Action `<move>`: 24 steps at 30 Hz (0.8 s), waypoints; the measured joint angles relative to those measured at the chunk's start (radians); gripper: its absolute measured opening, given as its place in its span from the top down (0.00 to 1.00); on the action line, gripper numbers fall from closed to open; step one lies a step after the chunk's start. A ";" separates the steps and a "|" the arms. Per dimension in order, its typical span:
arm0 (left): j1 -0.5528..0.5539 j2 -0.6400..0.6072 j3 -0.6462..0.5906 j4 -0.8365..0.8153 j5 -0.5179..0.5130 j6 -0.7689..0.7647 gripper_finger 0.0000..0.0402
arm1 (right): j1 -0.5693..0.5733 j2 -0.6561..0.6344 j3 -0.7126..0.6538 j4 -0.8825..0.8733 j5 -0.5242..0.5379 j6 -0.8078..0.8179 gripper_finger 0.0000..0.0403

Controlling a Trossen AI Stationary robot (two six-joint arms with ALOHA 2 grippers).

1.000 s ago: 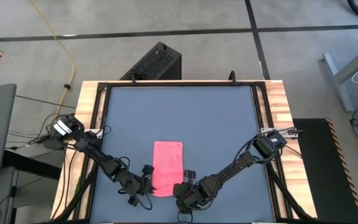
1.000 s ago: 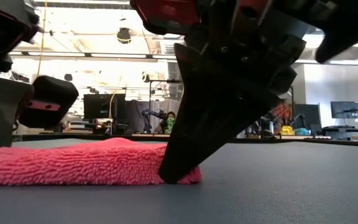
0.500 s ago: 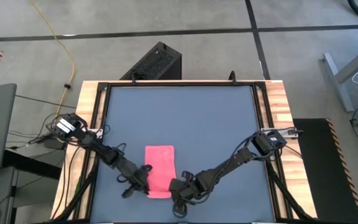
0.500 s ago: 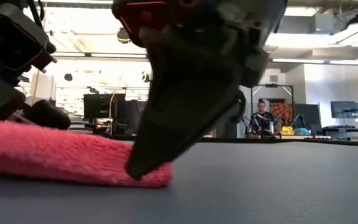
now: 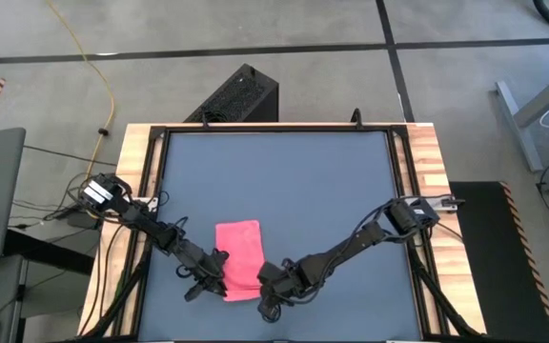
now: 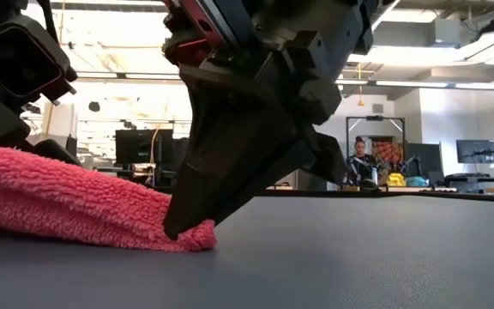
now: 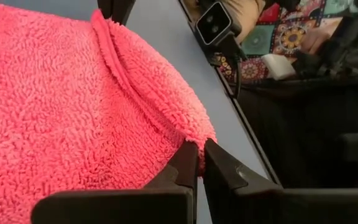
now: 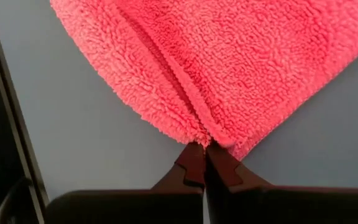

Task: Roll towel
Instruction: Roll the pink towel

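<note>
The bright pink towel (image 5: pixel 239 257) lies folded on the dark grey table (image 5: pixel 332 181), near its front edge and left of centre. My left gripper (image 5: pixel 216 271) is shut on the towel's near left corner. My right gripper (image 5: pixel 264 279) is shut on its near right corner. In the low view the towel's near edge (image 6: pixel 67 202) slopes up toward the left gripper's side, and the right corner (image 6: pixel 194 239) is down at the table. The towel's far part rests flat on the table. My left gripper pinches the towel's near left corner (image 7: pixel 195 138) between its two fingers, coming low from the table's left side. That corner is raised off the table; the layers bulge up beside the fingers. My right gripper pinches the towel's near right corner (image 8: pixel 205 138) between its two fingers, at a folded edge with a seam running away from the fingertips. The fingers slant down from the right and near side. The corner (image 6: pixel 194 239) sits at the table surface.
The table's black frame and wooden rim (image 5: pixel 136 171) run around the grey top. Bare grey surface lies far and right of the towel (image 5: pixel 351 191). In the low view, desks, monitors and a person (image 6: pixel 363 163) stand in the room beyond.
Both grippers have moved only a little, holding the towel's near corners. The towel has slid leftward along the table. Its near left side has risen off the table, while the near right corner stays low.
</note>
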 joint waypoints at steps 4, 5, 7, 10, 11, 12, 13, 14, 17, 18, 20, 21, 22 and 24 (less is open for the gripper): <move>-0.003 -0.002 0.000 -0.009 0.008 -0.040 1.00 | -0.004 -0.005 -0.043 0.085 -0.014 -0.005 0.97; -0.007 -0.002 0.000 -0.009 0.015 -0.039 1.00 | -0.007 -0.005 -0.045 0.095 -0.026 -0.022 0.97; -0.020 -0.002 0.000 0.001 0.040 -0.042 1.00 | -0.014 -0.002 -0.043 0.118 -0.051 -0.076 0.96; -0.032 -0.001 -0.002 0.020 0.063 -0.048 1.00 | -0.026 -0.002 -0.034 0.120 -0.094 -0.161 0.96; -0.034 -0.001 -0.002 0.023 0.071 -0.051 1.00 | -0.032 -0.002 -0.030 0.122 -0.120 -0.175 0.96; -0.036 -0.001 -0.002 0.028 0.085 -0.063 1.00 | -0.041 -0.002 -0.027 0.132 -0.142 -0.182 0.96; -0.037 -0.001 -0.002 0.028 0.095 -0.072 1.00 | -0.051 -0.003 -0.026 0.141 -0.164 -0.184 0.96; -0.037 -0.001 -0.002 0.027 0.101 -0.078 1.00 | -0.062 -0.003 -0.026 0.146 -0.188 -0.182 0.96; -0.040 -0.003 -0.001 0.017 0.119 -0.101 1.00 | -0.095 -0.002 -0.027 0.192 -0.268 -0.175 0.96; -0.043 -0.003 -0.001 0.015 0.120 -0.101 1.00 | -0.104 -0.002 -0.027 0.197 -0.287 -0.167 0.96; -0.059 -0.003 0.000 0.014 0.118 -0.103 0.98 | -0.119 -0.003 -0.027 0.204 -0.311 -0.145 0.96; -0.070 -0.003 0.000 0.014 0.119 -0.108 0.96 | -0.124 -0.003 -0.027 0.209 -0.330 -0.134 0.96; -0.079 -0.004 0.000 0.014 0.129 -0.115 0.94 | -0.128 -0.003 -0.027 0.206 -0.352 -0.128 0.96; -0.093 -0.005 0.000 0.016 0.143 -0.145 0.89 | -0.134 -0.003 -0.031 0.182 -0.389 -0.103 0.95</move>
